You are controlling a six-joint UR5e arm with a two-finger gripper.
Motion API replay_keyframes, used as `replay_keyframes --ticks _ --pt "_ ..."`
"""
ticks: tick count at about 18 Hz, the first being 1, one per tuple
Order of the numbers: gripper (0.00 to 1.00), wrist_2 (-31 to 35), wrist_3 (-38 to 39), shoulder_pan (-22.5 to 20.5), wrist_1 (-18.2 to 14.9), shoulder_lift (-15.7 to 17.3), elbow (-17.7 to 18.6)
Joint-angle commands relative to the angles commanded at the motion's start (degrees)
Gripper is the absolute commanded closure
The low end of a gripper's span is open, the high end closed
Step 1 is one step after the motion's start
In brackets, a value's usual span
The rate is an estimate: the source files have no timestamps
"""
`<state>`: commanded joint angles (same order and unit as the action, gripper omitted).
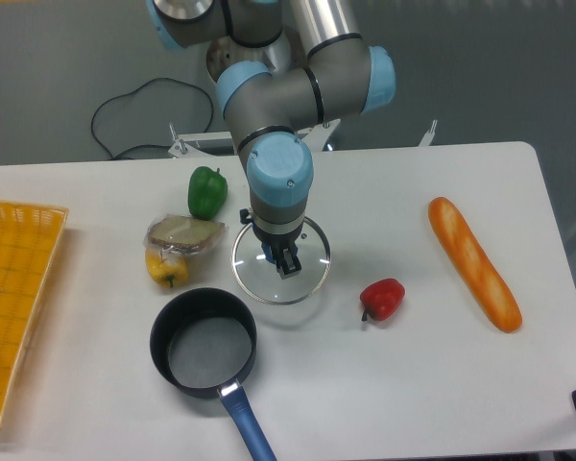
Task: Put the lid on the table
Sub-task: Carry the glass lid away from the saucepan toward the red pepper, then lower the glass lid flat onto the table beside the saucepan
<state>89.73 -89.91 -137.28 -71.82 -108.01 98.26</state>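
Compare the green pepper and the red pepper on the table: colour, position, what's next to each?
The green pepper sits behind-left of the gripper; the red pepper sits front-right of it. The green pepper is near the wrapped sandwich; the red pepper lies just right of the lid, apart from it. The green one looks slightly larger. Both are glossy and rest on the white table.

lid (281, 273) in gripper above table (413, 384) behind saucepan (204, 342), baguette (474, 264) far right, tray (14, 288) far left
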Motion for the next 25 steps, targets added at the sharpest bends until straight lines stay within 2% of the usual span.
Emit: replay_keyframes --ticks 3,8,10,25 --pt "0.37 0.4 0.3 0.0 1.2 -0.9 -0.1" --pt "0.37 1.8 0.6 0.0 1.4 -2.6 -0.2" --pt "0.37 2.0 0.6 0.0 2.6 -3.2 -0.3" --pt "0.36 2.2 0.6 0.6 2.8 -4.9 0.2"
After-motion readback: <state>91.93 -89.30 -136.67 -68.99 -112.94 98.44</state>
